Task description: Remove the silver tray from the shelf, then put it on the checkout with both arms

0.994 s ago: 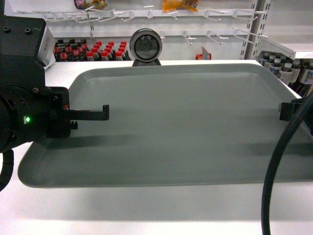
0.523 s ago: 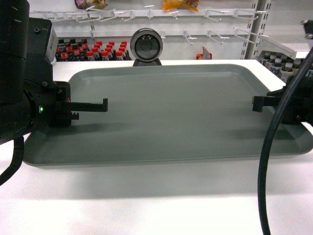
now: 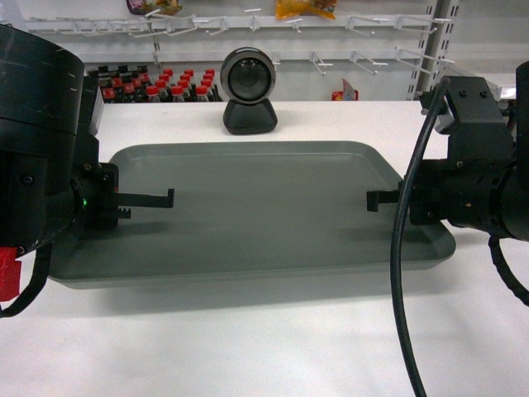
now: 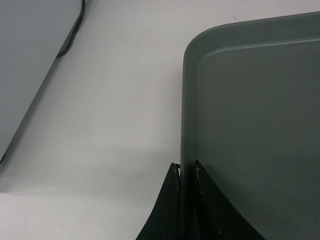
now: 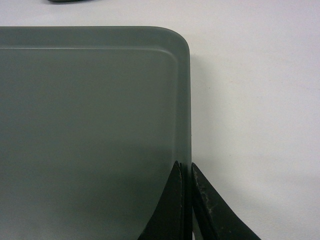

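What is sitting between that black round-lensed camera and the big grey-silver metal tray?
Nothing: the head view shows only a bare strip of white counter top between the black round-lensed camera and the grey-silver metal tray.

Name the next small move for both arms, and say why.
Probably lower the tray onto the counter, then open both grippers. The tray looks to be still a little above the white counter, just before the camera, while the left gripper and right gripper each pinch a side rim.

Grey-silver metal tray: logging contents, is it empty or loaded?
Empty: the grey-silver metal tray shows only bare flat bottom in all three views.
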